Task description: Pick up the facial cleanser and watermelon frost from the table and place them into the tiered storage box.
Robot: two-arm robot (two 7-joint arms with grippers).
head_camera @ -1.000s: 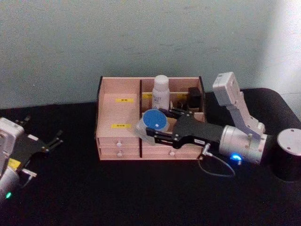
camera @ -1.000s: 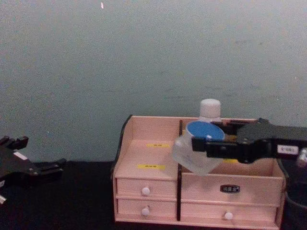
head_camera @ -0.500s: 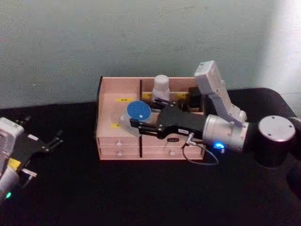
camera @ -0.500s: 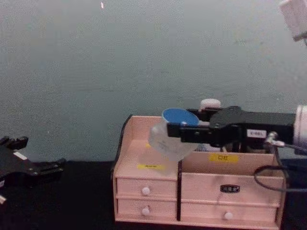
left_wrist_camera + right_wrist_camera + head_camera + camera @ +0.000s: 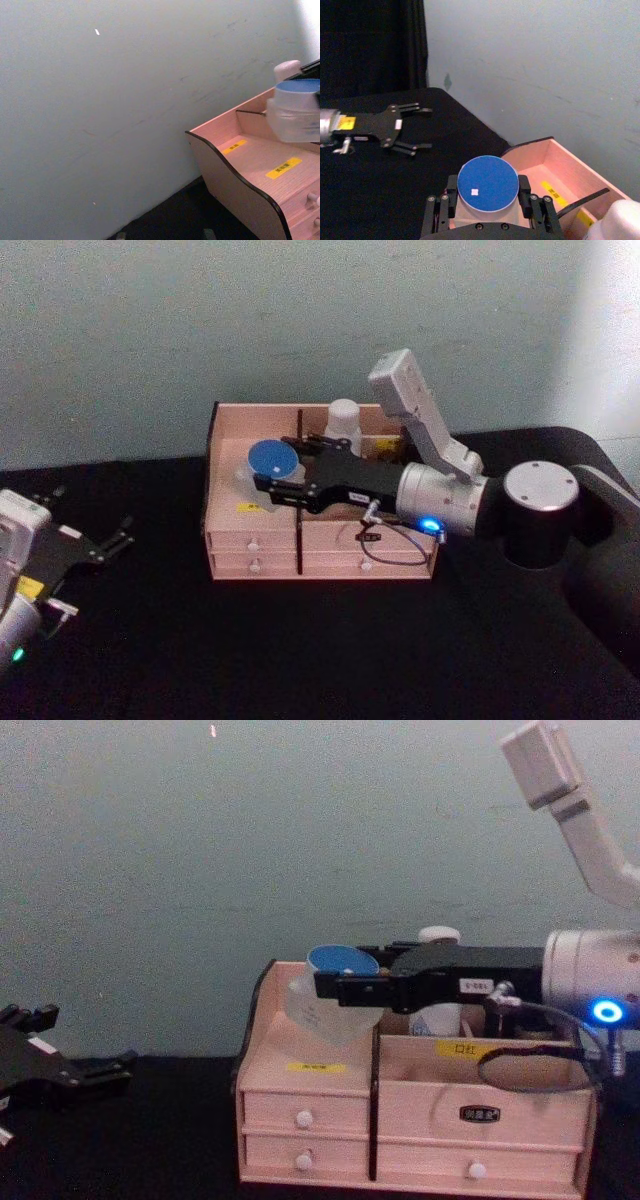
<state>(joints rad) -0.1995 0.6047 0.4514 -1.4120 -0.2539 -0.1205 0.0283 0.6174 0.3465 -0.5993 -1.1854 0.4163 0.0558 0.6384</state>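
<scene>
Two grippers are yours to check. The right gripper (image 5: 276,468) reaches across the tiered storage box (image 5: 420,1115) from the right, its fingers pinching the watermelon frost (image 5: 487,184) by its sides, blue lid up. The jar hangs over the box's left compartment, just left of the dark divider, and in the left wrist view it sits clear of the wood below. The facial cleanser (image 5: 343,422) stands upright in the box's back right compartment, behind the arm. The left gripper (image 5: 425,128) rests by the left edge of the black worktop (image 5: 300,650), fingers spread and holding nothing.
</scene>
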